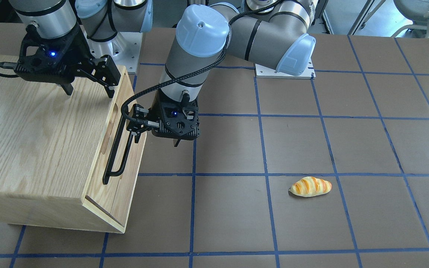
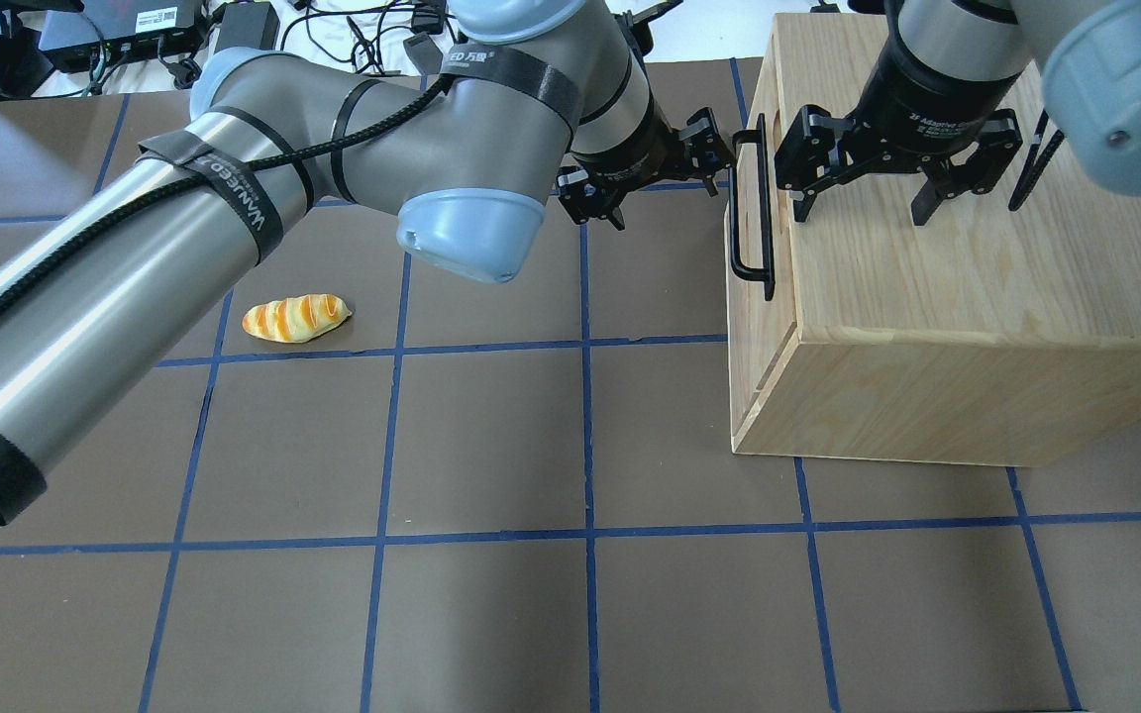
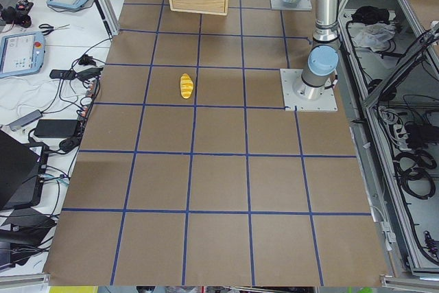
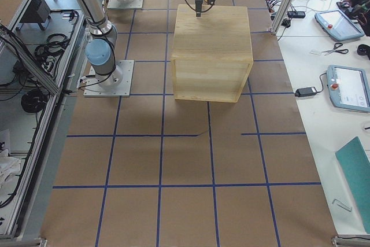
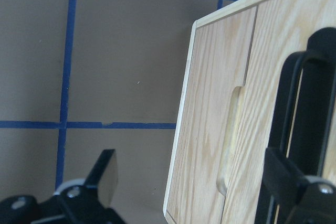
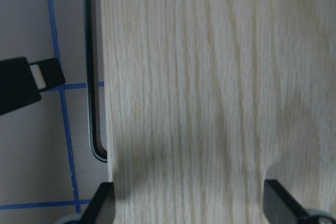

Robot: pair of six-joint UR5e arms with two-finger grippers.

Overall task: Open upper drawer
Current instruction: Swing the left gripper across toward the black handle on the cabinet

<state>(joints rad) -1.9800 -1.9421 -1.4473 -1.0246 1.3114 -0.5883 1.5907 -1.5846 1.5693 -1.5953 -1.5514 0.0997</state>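
Upper drawer: the upper drawer [image 1: 98, 175] looks fully shut, flush in the front of the oak cabinet [image 1: 32, 130]. This front faces the left end of the table [image 1: 311, 130].
Place: the cabinet stands in the robot's right half of the table, nearer the operators' long edge than the robot's edge.
Handle axis: the black handle [image 1: 113, 150] lies level on the drawer front. Its long axis runs from the robot's edge toward the operators' edge.
Left gripper: the left gripper [image 1: 157, 139] is spread wide and holds nothing. The handle lies toward the table's right end from it. Its nearer finger [image 6: 21, 87] is just beside the bar, and the right wrist view shows a thin gap between them. The other finger hangs out over the bare table.
Right gripper: the right gripper [image 1: 88, 87] is also spread and empty, above the cabinet top just behind the front edge. I cannot tell if it touches the wood.
Nearer arm: the left one, clearly.
Coming move, my judgement: the bar must come between the left fingers. The pull then goes toward the left end, across the bar's axis.
Further out: a bread roll [image 1: 310, 186] lies well apart, toward the left end.
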